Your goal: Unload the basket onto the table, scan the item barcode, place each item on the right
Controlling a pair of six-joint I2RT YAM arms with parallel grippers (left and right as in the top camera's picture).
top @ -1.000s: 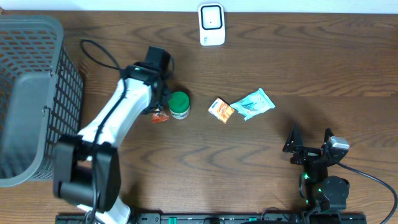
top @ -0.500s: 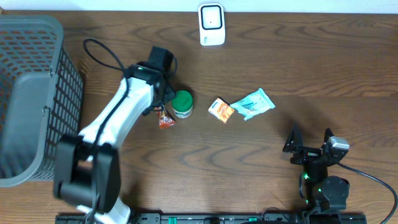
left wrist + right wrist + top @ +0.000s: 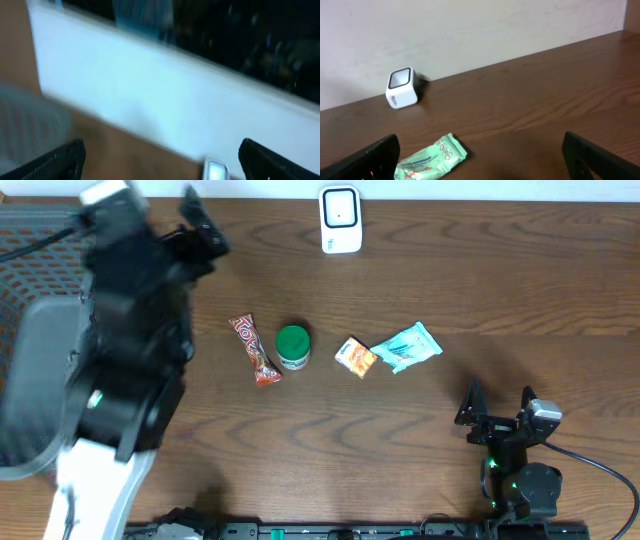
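A red candy bar (image 3: 254, 350) lies flat on the table, just left of a green-lidded can (image 3: 292, 347). The white barcode scanner (image 3: 341, 219) stands at the back edge, and is also seen as the scanner (image 3: 216, 171) and the scanner (image 3: 402, 87). My left arm (image 3: 130, 330) is raised high and blurred over the left side. Its gripper (image 3: 160, 167) is open and empty, facing the back wall. My right gripper (image 3: 497, 402) rests open and empty at the front right, with its jaws (image 3: 480, 162) wide apart.
An orange packet (image 3: 356, 357) and a teal pouch (image 3: 407, 346) lie right of the can; the pouch (image 3: 432, 160) also shows in the right wrist view. A grey mesh basket (image 3: 30, 240) fills the far left, partly behind the raised arm.
The left gripper opened and let go of the red candy bar, which now lies beside the can. The left arm then lifted up and swung left. The right arm has not moved.
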